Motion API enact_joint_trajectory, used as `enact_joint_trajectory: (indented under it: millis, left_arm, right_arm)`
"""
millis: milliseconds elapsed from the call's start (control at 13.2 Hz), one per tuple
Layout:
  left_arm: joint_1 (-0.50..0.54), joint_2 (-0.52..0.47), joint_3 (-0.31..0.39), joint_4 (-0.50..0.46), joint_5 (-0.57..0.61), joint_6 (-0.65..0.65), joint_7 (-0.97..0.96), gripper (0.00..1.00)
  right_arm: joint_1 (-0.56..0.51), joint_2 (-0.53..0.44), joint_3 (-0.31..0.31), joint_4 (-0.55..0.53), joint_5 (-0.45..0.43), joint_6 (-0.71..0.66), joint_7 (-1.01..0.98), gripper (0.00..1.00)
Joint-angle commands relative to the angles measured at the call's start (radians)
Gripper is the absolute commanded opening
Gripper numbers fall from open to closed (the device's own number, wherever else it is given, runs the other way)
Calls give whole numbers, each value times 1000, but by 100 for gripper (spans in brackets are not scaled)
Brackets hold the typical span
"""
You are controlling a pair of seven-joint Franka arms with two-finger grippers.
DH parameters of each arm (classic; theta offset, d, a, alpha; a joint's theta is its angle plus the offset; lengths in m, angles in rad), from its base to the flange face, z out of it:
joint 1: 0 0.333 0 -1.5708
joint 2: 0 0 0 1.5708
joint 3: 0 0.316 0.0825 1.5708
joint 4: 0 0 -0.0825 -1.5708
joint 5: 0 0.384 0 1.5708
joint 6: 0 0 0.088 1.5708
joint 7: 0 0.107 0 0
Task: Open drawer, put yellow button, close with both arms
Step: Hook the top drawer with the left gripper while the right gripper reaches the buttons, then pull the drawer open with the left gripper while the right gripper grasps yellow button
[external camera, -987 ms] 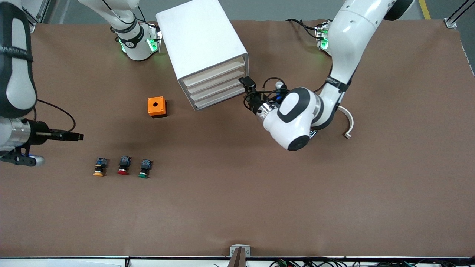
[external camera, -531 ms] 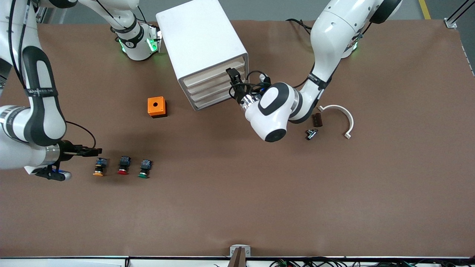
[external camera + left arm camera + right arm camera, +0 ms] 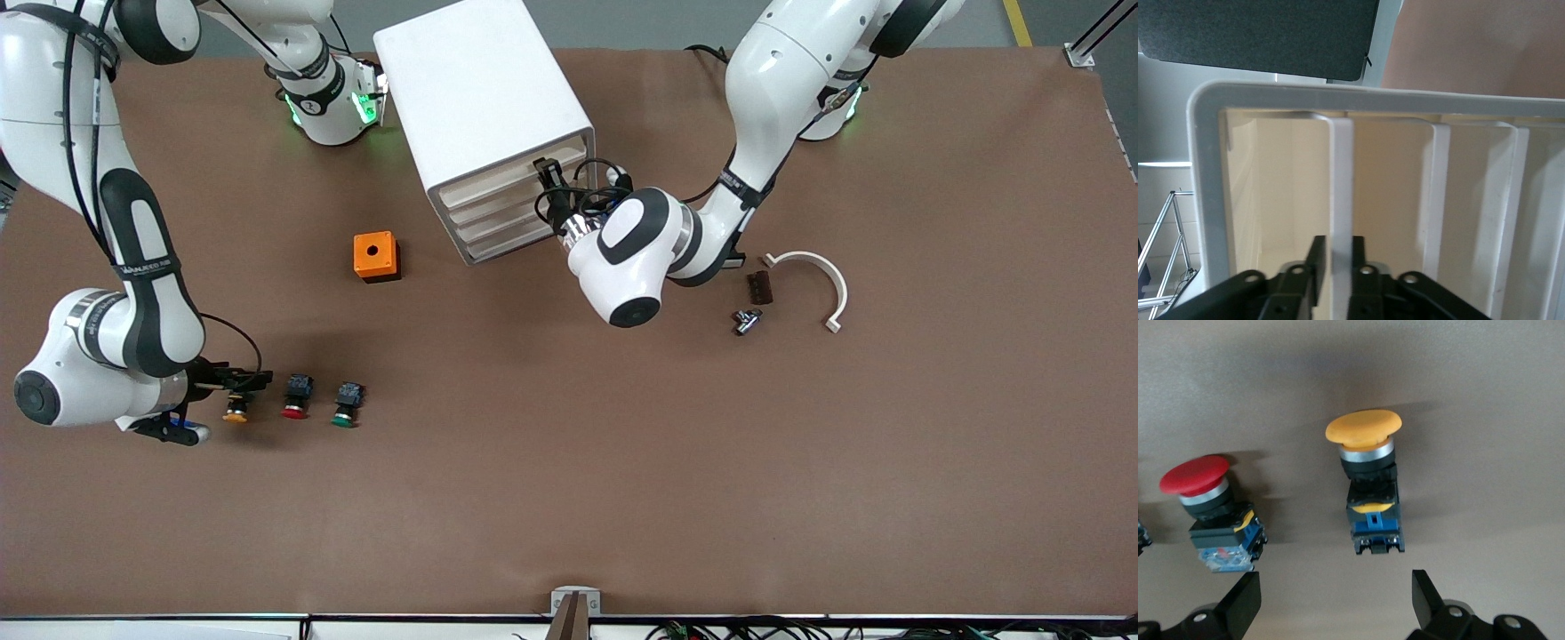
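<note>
The white cabinet (image 3: 484,89) stands at the robots' side of the table, all drawers shut. My left gripper (image 3: 544,173) is at the front of the top drawer (image 3: 498,173). In the left wrist view the left gripper (image 3: 1334,260) straddles the drawer's white front lip (image 3: 1341,173), and its fingers press on both sides of it. The yellow button (image 3: 236,411) lies on its side at the right arm's end of the table. My right gripper (image 3: 244,380) is open just above it. In the right wrist view the button (image 3: 1368,487) lies just ahead of the open right gripper (image 3: 1336,597), not between the fingers.
A red button (image 3: 294,400) and a green button (image 3: 346,404) lie in a row beside the yellow one. An orange box (image 3: 376,256) sits near the cabinet. A white curved piece (image 3: 813,276), a small dark part (image 3: 758,286) and a small metal part (image 3: 745,320) lie by the left arm.
The right arm swung in from the table's end and its gripper came over the yellow button. The left gripper moved along the cabinet front up to the top drawer's lip.
</note>
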Motion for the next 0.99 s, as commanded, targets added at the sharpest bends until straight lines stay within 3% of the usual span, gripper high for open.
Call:
enact_joint_trajectory:
  millis: [0,379,607,683,759,835,911]
  left_arm:
    - [-14,15,5,25,-22,2,-10,1]
    - [92,15,25,77,-8,2,16,0]
    - [107,12,84,83,-11,46,97,3]
    - [107,12,91,84,-10,48,116,7]
    - [107,13,94,84,-10,48,130,21]
    - [107,12,94,84,-10,48,131,54]
    - [107,8,96,84,-10,48,130,96]
  right_arm:
    - [-5,17,8,10,-2,15,0,100]
    - [-23,46,7,10,-31,78,-58,100]
    - [-23,46,7,10,-31,101,-58,99]
    - [-23,46,7,10,-33,99,-65,89]
    - [-21,45,7,10,-33,98,-103,72]
    - [-23,45,7,11,-33,98,-118,57]
    - [-25,45,7,11,-33,99,-120,49]
